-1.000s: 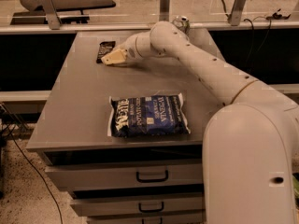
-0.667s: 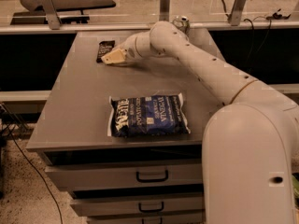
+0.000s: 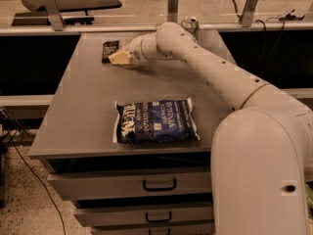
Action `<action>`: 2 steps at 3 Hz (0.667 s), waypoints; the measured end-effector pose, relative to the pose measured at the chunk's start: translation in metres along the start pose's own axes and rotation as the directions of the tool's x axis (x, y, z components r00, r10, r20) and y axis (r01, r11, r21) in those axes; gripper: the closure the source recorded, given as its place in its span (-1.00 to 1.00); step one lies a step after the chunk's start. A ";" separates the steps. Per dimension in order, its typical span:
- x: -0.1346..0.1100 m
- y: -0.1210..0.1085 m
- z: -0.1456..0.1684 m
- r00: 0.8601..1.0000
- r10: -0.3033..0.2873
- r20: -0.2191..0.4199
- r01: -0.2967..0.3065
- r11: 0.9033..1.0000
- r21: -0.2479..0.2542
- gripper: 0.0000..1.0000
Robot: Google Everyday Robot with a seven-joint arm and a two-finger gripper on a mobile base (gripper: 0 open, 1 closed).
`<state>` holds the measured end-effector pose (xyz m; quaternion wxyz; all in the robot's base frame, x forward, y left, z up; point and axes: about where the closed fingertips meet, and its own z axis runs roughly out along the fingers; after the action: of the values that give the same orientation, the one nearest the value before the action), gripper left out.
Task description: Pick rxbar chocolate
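Note:
The rxbar chocolate [image 3: 109, 49] is a small flat dark bar lying at the far left of the grey table top [image 3: 88, 111]. My gripper [image 3: 116, 58] reaches across the table from the right; its pale fingertips sit right beside the bar's near right edge, touching or almost touching it. The bar lies flat on the table.
A large blue chip bag [image 3: 155, 121] lies in the middle of the table near the front edge. A drink can [image 3: 190, 24] stands at the far edge behind my arm. Drawers with dark handles [image 3: 159, 184] are under the table. A glass barrier runs behind.

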<state>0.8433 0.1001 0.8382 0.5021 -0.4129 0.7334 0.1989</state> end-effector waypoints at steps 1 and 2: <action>0.000 0.000 0.000 1.000 0.000 0.000 0.000 1.000 0.000 1.00; 0.000 0.000 0.000 1.000 0.000 0.000 0.000 1.000 0.000 1.00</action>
<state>0.8432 0.1000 0.8384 0.5022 -0.4129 0.7333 0.1989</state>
